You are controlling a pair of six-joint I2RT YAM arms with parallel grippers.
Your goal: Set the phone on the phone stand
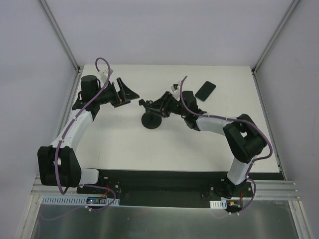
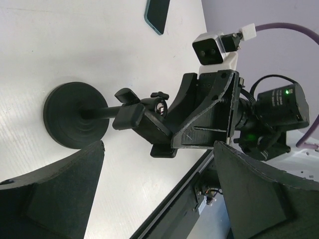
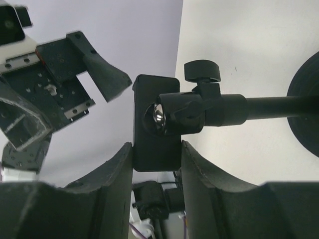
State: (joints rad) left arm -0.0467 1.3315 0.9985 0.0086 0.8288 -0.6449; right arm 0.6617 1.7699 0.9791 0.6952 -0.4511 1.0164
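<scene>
- Top view: the light is bright, even and diffuse from overhead. The white counter carries only a faint, soft shadow around the phone stand.
- The frame rails splay towards 11 and 1 o'clock, a wide-angle spread.
- Left wrist view: the counter is nearly washed out at 10 o'clock. The fingers of the left hand are dark and soft. A green lamp glows at 3 o'clock.
- Right wrist view: a small glint sits on the phone stand at centre. The fingers of the right hand, at 6 o'clock, are near-black and slightly blurred.

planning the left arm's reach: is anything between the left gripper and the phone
Yes: the phone stand and the right gripper shut on its head sit between the open left gripper and the phone.
</scene>
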